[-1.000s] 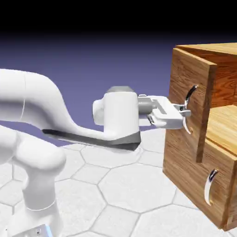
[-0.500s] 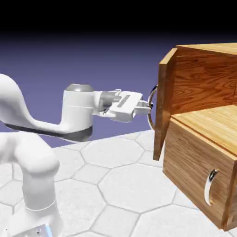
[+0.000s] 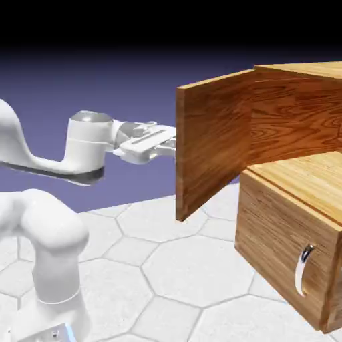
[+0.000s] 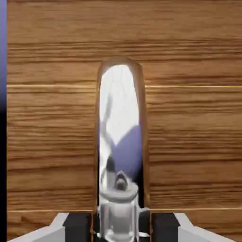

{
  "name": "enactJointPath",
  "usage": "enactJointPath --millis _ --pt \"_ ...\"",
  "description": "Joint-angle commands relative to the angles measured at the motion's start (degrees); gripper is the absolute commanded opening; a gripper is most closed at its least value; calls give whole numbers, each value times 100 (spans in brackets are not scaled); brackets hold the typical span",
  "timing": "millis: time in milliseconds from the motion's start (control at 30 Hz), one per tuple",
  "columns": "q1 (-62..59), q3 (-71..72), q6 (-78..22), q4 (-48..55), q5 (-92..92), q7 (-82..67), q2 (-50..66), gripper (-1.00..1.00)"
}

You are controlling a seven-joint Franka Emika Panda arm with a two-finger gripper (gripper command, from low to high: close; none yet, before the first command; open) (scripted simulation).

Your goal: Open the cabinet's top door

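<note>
The cabinet (image 3: 294, 127) of orange-brown wood stands at the exterior view's right. Its top door (image 3: 214, 143) is swung far out to the left, with its inner face toward the camera. My gripper (image 3: 172, 141) reaches in from the left to the door's outer face, where the door's edge hides its fingertips. In the hand view the curved silver handle (image 4: 120, 142) runs up the middle over the door's wood (image 4: 189, 118). My gripper (image 4: 120, 228) is shut on the handle's middle, one dark finger (image 4: 78, 226) on each side of it.
Below the open compartment sits the shorter lower panel (image 3: 280, 247) with its small silver handle (image 3: 304, 270), closed. My white arm (image 3: 40, 220) rises at the lower left over a table of pale hexagonal tiles (image 3: 187, 274).
The top door has swung from slightly ajar to wide open. My hand has drawn back to the left with the handle held in it.
</note>
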Motion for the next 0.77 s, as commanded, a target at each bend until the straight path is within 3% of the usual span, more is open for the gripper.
enactJointPath --millis 0,333,733 --pt "6 208 -196 104 228 51 148 -100" --pt "-606 2178 -2363 1791 2112 754 2109 -100" --pt "-1806 3871 -4736 3999 2907 1903 4469 -100"
